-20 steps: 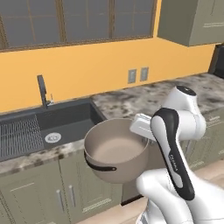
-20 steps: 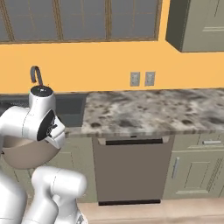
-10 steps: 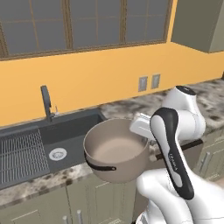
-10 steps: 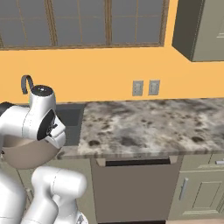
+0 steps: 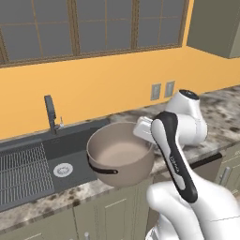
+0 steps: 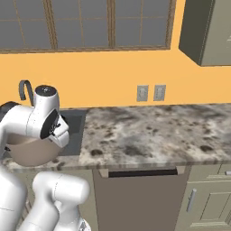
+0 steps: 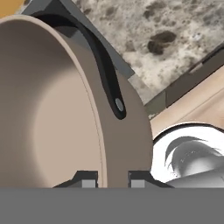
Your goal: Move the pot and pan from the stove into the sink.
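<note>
Pot (image 5: 121, 157) rim pinched between nearly closed fingers (image 7: 87, 179), above sink (image 5: 70, 150) edge.

Home kitchen, rendered. Speckled stone table (image 6: 149, 135) runs along an orange wall (image 5: 103, 89), grey-green cabinets (image 6: 205, 203) below, one upper cabinet (image 6: 207, 31) at right. Dark sink (image 5: 61, 159) recessed in the top, ribbed drainboard (image 5: 21, 176) to one side, dark upright faucet (image 5: 50, 115) behind it. Brown-framed window (image 5: 93, 26) above the sink. Two wall outlets (image 6: 150, 93) over the table. A dark appliance panel, likely a dishwasher (image 6: 135, 200), sits under the top between cabinet doors. A pot (image 5: 119, 152) hangs above the sink's edge.
</note>
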{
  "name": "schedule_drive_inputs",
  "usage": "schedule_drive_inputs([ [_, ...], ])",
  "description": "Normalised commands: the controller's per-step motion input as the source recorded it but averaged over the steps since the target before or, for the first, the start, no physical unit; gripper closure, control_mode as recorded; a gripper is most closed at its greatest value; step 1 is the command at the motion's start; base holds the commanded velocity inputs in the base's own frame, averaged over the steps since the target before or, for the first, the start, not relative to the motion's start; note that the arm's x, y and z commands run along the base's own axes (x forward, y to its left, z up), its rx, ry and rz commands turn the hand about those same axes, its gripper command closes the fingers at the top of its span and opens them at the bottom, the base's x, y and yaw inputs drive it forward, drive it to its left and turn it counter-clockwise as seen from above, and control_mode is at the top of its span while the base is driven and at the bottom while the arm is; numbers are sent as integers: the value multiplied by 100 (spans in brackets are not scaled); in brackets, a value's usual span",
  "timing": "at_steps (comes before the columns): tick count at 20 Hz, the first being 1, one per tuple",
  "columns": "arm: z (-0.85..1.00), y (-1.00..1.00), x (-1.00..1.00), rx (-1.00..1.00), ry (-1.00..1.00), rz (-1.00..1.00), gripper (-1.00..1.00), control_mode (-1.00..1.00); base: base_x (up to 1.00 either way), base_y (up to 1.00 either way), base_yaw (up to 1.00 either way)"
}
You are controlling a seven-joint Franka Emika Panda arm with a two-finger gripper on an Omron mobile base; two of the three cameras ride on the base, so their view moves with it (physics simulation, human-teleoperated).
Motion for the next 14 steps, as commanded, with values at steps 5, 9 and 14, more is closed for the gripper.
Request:
schedule_drive_inputs([
  [5, 0, 24, 63, 0, 0, -8, 100, -100, 0, 0, 0],
  [9, -3, 41, 63, 0, -1, -13, 100, -100, 0, 0, 0],
  [14, -5, 43, 49, -2, 0, -13, 100, -100, 0, 0, 0],
])
